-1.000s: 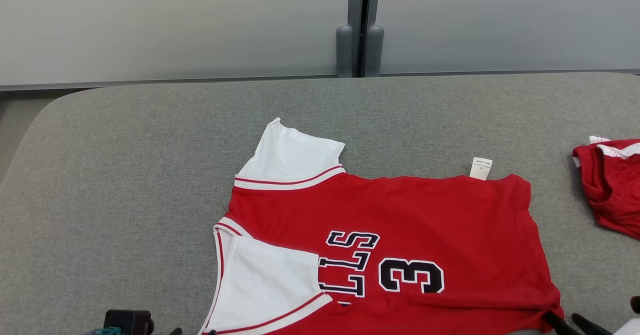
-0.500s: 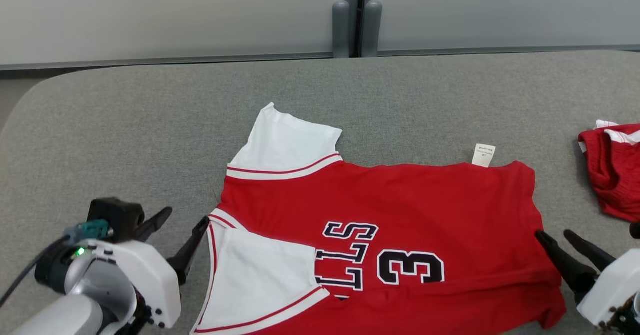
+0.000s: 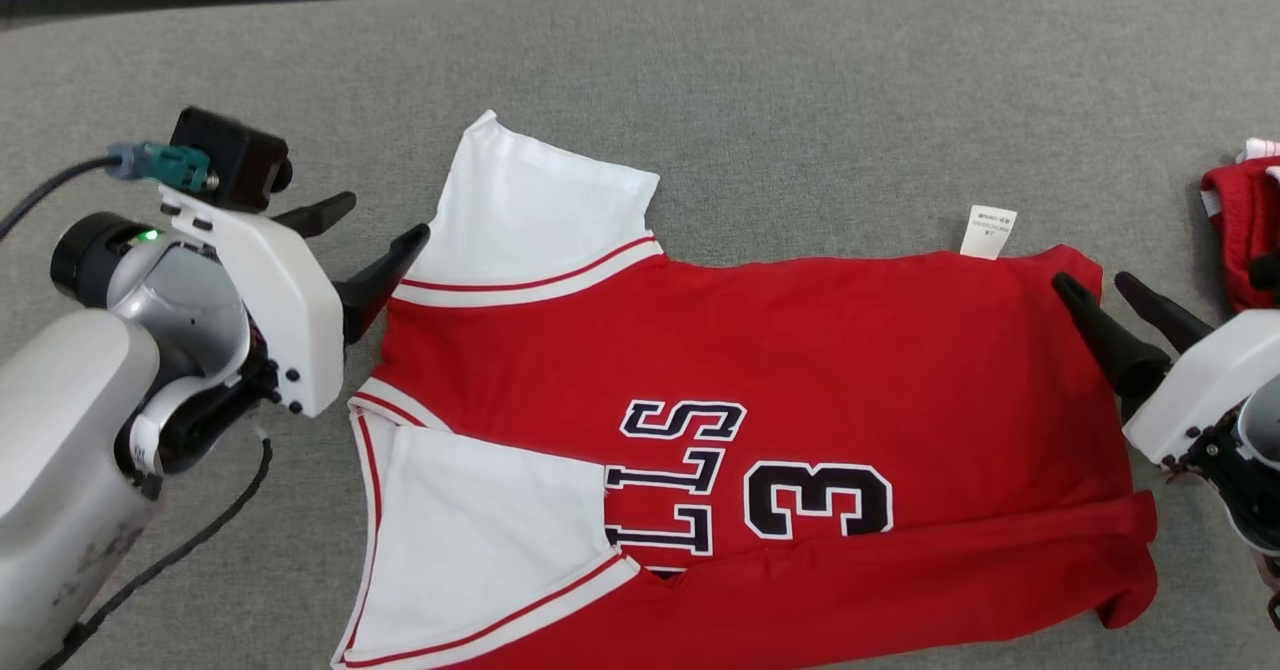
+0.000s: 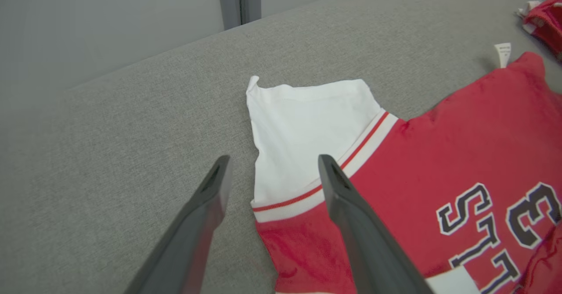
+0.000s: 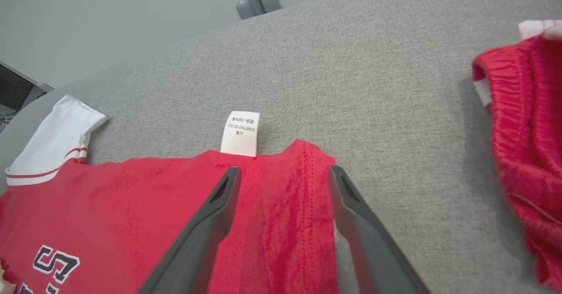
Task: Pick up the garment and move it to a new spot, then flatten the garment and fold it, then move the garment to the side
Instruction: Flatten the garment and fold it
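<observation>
Grey counter (image 3: 800, 70), jersey (image 3: 800, 350) spread at centre frame. Left jaws gape at its upper-left sleeve (image 3: 540, 200), right jaws at its upper-right corner (image 3: 1040, 265), both empty. Folding looks in hand: next, pinch both edges together.

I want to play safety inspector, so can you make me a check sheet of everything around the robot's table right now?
Surface: grey fabric-covered table, flat.
Job's things: red jersey with white sleeves and dark lettering, spread nearly flat, partly folded; white care label sticks out at its far edge.
Clutter: bunched red garment with white trim at the right edge, apart from the jersey.
Grippers: left gripper open at the far white sleeve; right gripper open at the hem corner near the label; neither holds anything.
Cables: dark cable plugged in at the left wrist.
Surroundings: pale wall panels and two grey posts behind the table.
</observation>
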### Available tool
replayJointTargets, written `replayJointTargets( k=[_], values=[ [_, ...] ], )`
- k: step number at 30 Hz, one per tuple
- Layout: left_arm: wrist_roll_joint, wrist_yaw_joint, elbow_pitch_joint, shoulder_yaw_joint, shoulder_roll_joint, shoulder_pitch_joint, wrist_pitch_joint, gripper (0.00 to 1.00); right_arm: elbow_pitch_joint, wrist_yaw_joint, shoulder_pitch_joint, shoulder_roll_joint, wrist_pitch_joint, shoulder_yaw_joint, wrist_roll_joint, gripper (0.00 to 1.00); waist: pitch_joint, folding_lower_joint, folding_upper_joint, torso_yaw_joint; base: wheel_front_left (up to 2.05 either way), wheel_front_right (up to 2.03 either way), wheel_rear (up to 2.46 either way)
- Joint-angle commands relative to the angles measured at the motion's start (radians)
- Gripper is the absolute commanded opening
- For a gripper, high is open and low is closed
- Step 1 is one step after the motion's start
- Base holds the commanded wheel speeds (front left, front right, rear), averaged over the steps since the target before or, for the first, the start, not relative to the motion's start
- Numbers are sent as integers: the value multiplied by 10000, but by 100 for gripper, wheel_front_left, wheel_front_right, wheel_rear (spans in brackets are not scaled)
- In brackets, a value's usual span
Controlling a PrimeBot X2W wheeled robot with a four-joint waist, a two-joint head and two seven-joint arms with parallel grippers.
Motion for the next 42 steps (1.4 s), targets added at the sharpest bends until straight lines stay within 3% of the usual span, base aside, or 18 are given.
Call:
replayJointTargets(
  k=[1,5,11,28,29,30,31,32,42],
  values=[
    [-131,-158,197,-4,-86,-275,90,100,67,4,-193,6,62,-7,-23,100,321,0,0,-148,0,0,0],
    [-269,-769,1225,-166,-434,-1077,573,100,243,4,-738,119,170,25,-119,100,659,0,0,-353,0,0,0],
    [-383,-1277,2579,-456,-807,-2125,1088,100,462,4,-1508,381,479,255,-179,100,1267,0,0,-738,0,0,0],
    [-594,-1444,4545,-1034,-779,-3857,1294,100,582,4,-2337,870,636,1254,173,100,2149,0,0,-1539,0,0,0],
    [-649,-1445,4561,-1080,-771,-3925,1237,81,576,4,-2336,865,606,1319,209,92,2156,0,0,-1555,0,0,0],
    [-707,-1446,4567,-1139,-784,-3967,1218,46,562,4,-2333,854,576,1382,252,48,2152,0,0,-1560,0,0,0],
    [-757,-1446,4562,-1221,-792,-4000,1207,8,522,4,-2342,836,536,1471,320,31,2138,0,0,-1554,0,0,0],
    [-792,-1447,4554,-1330,-781,-4013,1286,0,519,6,-2340,808,467,1523,353,0,2114,0,0,-1541,0,0,0],
    [-1395,-1448,4353,-1686,-763,-4083,341,0,782,4,-2300,414,-480,1621,515,0,1445,0,0,-1113,0,0,0]
  ],
)
